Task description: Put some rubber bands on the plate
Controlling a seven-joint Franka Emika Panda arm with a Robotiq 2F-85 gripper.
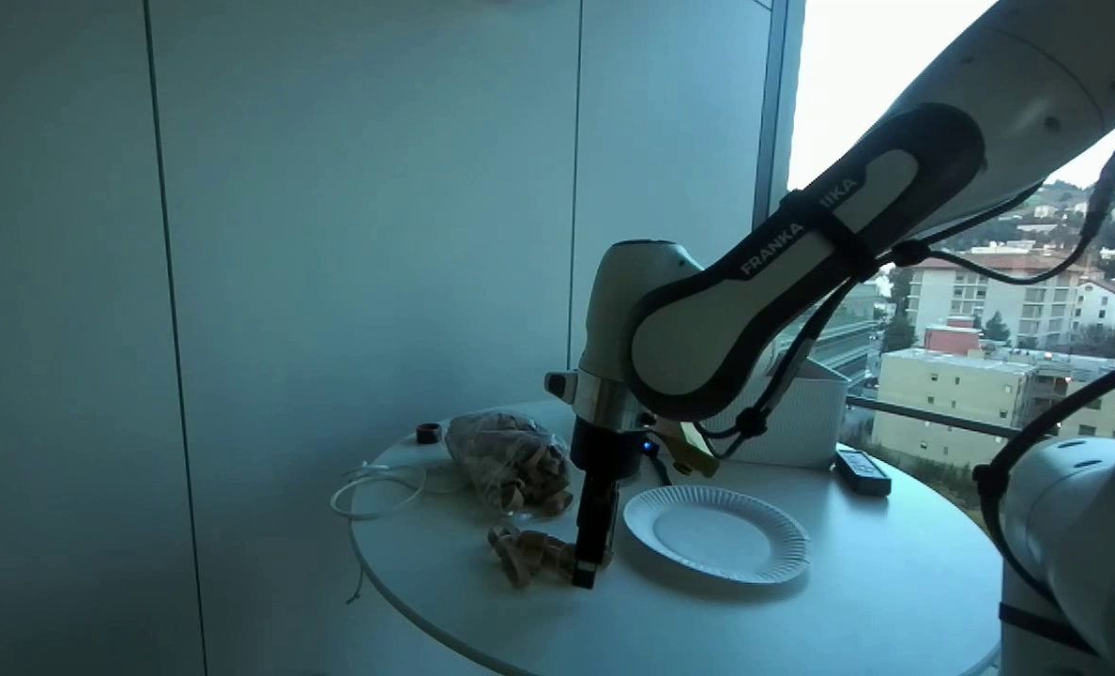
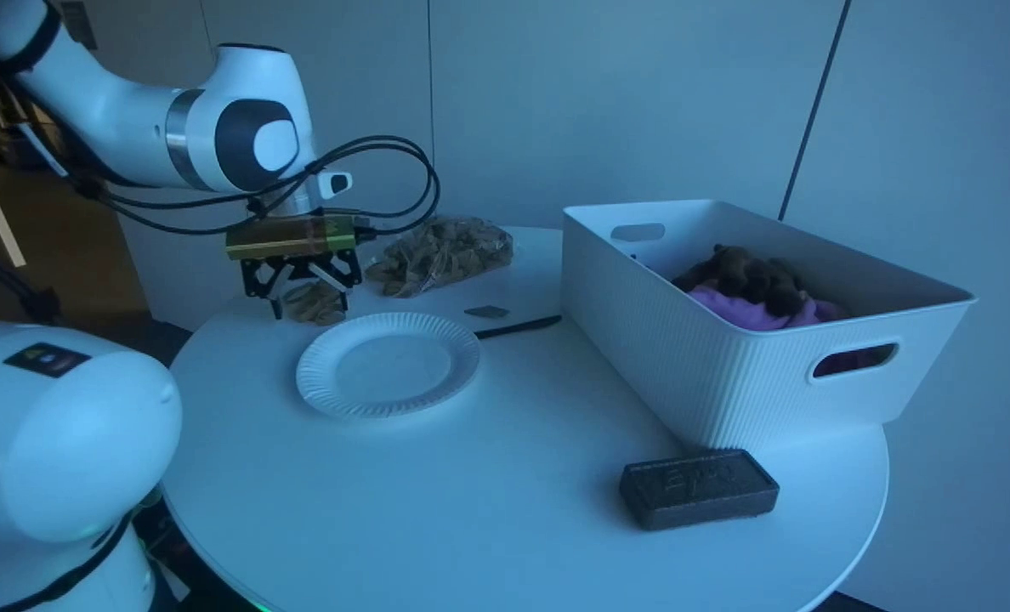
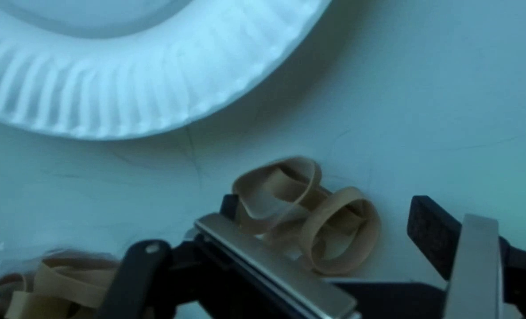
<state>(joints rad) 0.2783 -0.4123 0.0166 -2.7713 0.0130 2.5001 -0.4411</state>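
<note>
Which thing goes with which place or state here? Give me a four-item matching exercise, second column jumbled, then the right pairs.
Things
1. White round paper plate
2. Loose tan rubber bands
3. Clear plastic bag of tan rubber bands
4. White ribbed plastic bin

Places and states
A. Cut off at the wrist view's lower left
B. Holds a soft-looking purple item and brown items
C. At least partly in the gap of the open black pincer
D. Cut off at the wrist view's upper left

Pairs: 1-D; 2-C; 3-A; 4-B

There is one plate [image 2: 388, 369], one rubber-band bag [image 2: 447, 253], one loose rubber-band heap [image 2: 314, 304], one bin [image 2: 641, 331], one black block [image 2: 699, 490].
</note>
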